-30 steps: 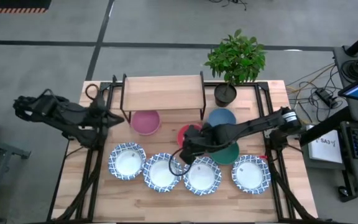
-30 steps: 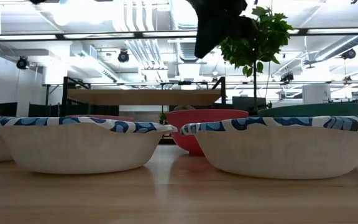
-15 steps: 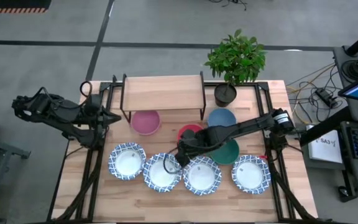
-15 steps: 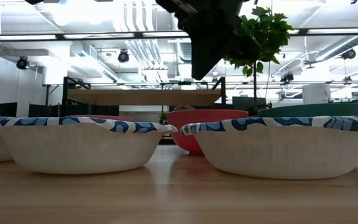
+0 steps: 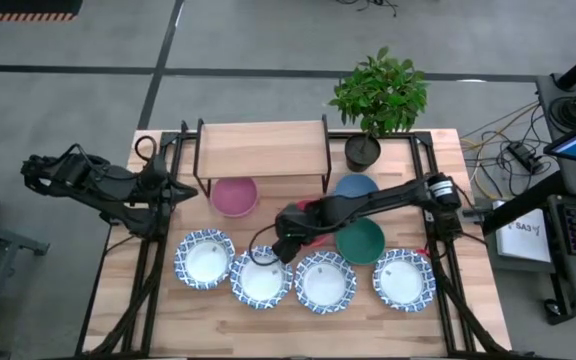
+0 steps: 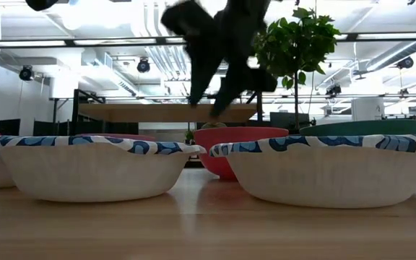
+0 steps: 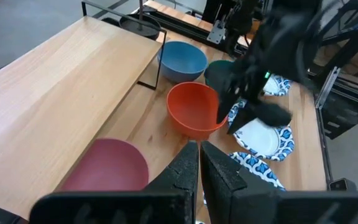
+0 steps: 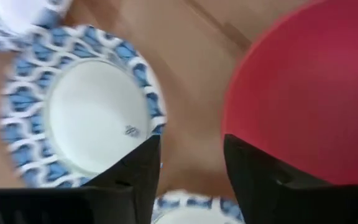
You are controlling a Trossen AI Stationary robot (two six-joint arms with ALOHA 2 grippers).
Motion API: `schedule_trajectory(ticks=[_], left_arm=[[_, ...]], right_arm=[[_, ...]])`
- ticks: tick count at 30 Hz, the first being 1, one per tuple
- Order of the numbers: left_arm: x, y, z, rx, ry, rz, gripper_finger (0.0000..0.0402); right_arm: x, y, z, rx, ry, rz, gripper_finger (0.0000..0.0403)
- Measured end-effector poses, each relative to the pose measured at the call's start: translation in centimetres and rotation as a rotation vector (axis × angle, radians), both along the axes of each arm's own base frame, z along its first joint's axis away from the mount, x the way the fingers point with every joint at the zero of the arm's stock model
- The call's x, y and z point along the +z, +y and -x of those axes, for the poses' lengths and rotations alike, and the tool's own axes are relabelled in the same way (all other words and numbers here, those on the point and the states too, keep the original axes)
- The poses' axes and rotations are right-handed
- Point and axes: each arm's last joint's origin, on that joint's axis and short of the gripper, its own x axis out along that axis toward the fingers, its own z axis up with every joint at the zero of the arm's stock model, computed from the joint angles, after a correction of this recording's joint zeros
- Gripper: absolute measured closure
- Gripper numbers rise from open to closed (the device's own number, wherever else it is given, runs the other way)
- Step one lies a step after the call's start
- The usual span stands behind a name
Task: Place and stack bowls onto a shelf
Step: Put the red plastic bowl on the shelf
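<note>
Four white bowls with blue rims stand in a row near the table's front edge: (image 5: 205,259), (image 5: 261,277), (image 5: 325,282), (image 5: 403,279). Behind them stand a pink bowl (image 5: 234,196), a red bowl (image 7: 191,109), a blue bowl (image 5: 356,187) and a green bowl (image 5: 360,240). The shelf (image 5: 261,148) stands at the far edge on black legs. My right gripper (image 5: 273,248) hangs open above the gap between the red bowl (image 8: 309,93) and the second white bowl (image 8: 92,121). My left gripper (image 7: 197,158) is shut, at the table's left edge.
A potted plant (image 5: 376,100) stands at the far right, beside the shelf. Black frame rails (image 5: 153,270) run along the table's left and right sides. Bare wood shows between the shelf and the bowl rows.
My right gripper has moved toward the table's left edge, from over the red bowl toward the second white bowl. It has come down and its fingers have opened. The green bowl now shows whole.
</note>
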Motion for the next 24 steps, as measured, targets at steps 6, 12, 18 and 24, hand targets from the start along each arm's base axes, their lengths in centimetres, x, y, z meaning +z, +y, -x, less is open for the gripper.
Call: schedule_trajectory(ticks=[6,12,18,24], left_arm=[[0.0,0.0,0.0,0.006,-0.005,-0.002,0.0402],[0.3,0.1,-0.1,0.030,-0.034,-0.008,0.0402],[0.3,0.0,-0.3,0.031,-0.036,-0.007,0.0402],[0.2,0.0,-0.5,0.043,-0.030,-0.019,0.0402]], right_arm=[[-4.1,0.1,-1.0,0.000,0.108,0.019,0.0229],[-5.9,0.2,-1.3,-0.012,0.152,-0.011,0.0260],[-4.5,0.3,-1.1,-0.001,0.124,-0.036,0.0348],[-0.8,0.2,-0.2,0.016,0.033,-0.058,0.0391]])
